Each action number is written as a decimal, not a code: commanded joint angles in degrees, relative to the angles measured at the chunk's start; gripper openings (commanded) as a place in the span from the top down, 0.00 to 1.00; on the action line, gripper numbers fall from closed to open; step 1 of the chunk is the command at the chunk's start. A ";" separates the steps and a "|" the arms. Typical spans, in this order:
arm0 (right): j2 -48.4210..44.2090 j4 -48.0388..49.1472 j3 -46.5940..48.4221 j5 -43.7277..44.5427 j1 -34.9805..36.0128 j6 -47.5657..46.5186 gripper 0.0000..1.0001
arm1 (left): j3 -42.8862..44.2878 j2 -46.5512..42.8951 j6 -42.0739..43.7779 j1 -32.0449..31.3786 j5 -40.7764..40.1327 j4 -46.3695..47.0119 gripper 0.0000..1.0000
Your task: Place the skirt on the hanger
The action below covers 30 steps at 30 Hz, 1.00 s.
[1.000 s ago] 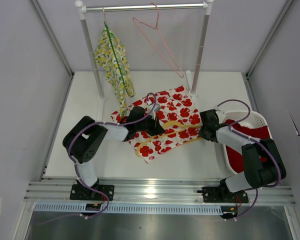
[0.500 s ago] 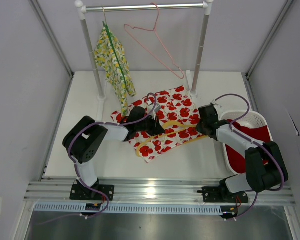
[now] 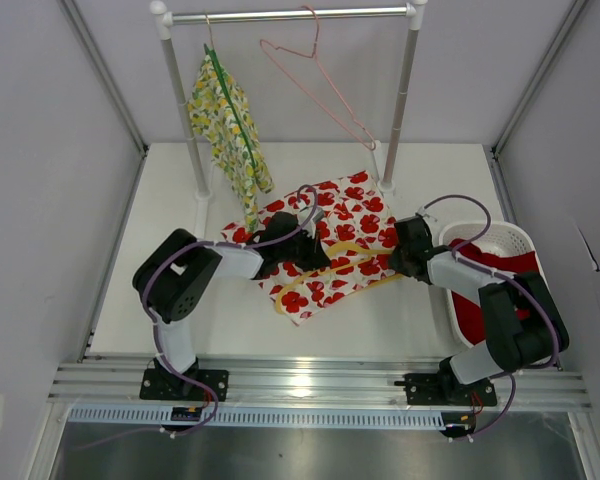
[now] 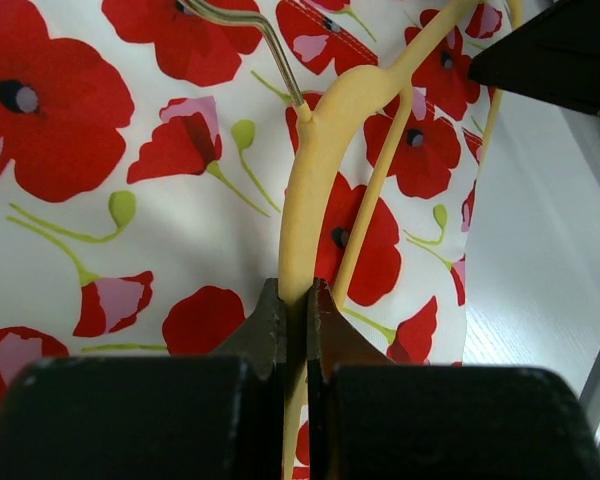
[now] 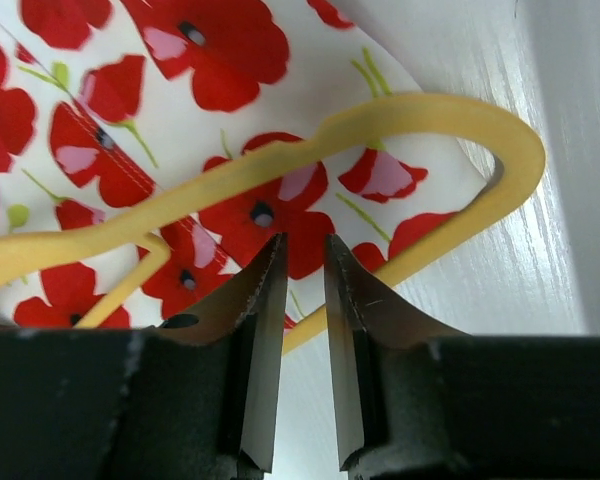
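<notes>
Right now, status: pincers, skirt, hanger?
Left pincer shut on yellow hanger near its neck. Right pincer slightly open at hanger's end, gripping nothing. Skirt flat on table, hanger lying on it. No obstruction seen.

Live on my left arm (image 3: 180, 285): white links, fat black joints, a purple cable (image 3: 143, 290) trailing along it, a black base plate (image 3: 185, 383) underneath. My right arm (image 3: 510, 320) has the same build and its own purple loop (image 3: 458, 197). Up close, my left fingers (image 4: 265, 325) are black tapering wedges. My right fingers (image 5: 260, 300) show scuffed, pale edges.
</notes>
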 commanded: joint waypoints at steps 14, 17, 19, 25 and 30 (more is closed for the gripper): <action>4.96 0.47 1.35 0.00 -0.04 -0.59 0.43 | 2.06 2.77 3.38 -0.27 -7.43 -9.23 1.00; 5.76 -0.06 2.14 0.43 0.49 -0.86 0.45 | 2.23 2.86 3.55 -0.27 -7.34 -9.41 1.00; 5.93 -0.59 2.41 1.05 1.02 -1.12 0.51 | 2.24 2.86 3.64 -0.27 -7.34 -9.49 1.00; 7.34 -0.06 2.58 0.26 1.55 -0.86 0.79 | 2.41 3.04 3.73 -0.27 -6.99 -9.41 1.00; 7.43 -1.38 3.98 0.09 1.90 -0.95 0.94 | 2.41 2.95 3.99 -0.27 -7.08 -9.23 1.00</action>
